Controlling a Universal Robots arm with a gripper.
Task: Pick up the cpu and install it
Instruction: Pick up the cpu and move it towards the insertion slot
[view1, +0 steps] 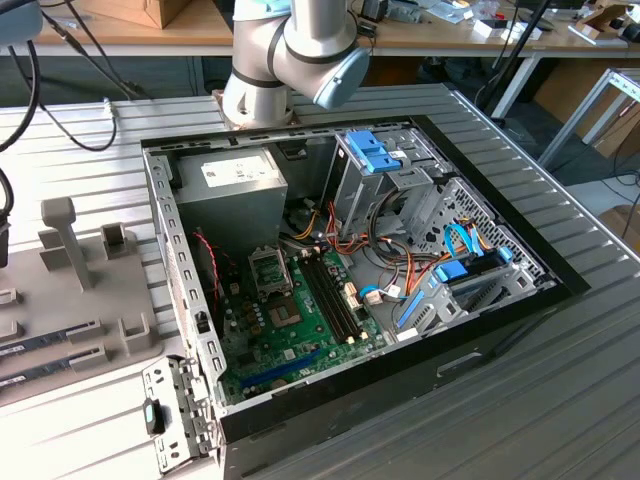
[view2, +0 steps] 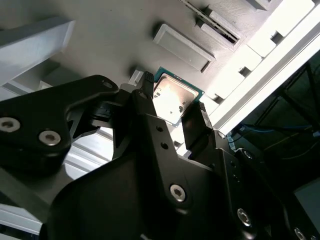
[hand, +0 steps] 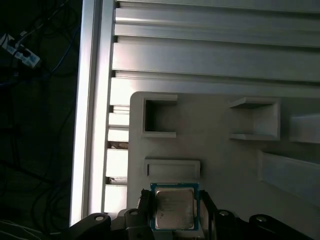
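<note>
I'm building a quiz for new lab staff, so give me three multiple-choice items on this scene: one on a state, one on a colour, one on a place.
1. The computer case is: A) lying open B) lying closed C) standing upright.
2. The motherboard is: A) red B) green C) white.
3. The cpu is: A) on the motherboard B) over the grey tray C) on the floor.
Answers: 1 A, its insides show in the exterior view; 2 B, the board is green there; 3 B, both wrist views show it against the tray.
</note>
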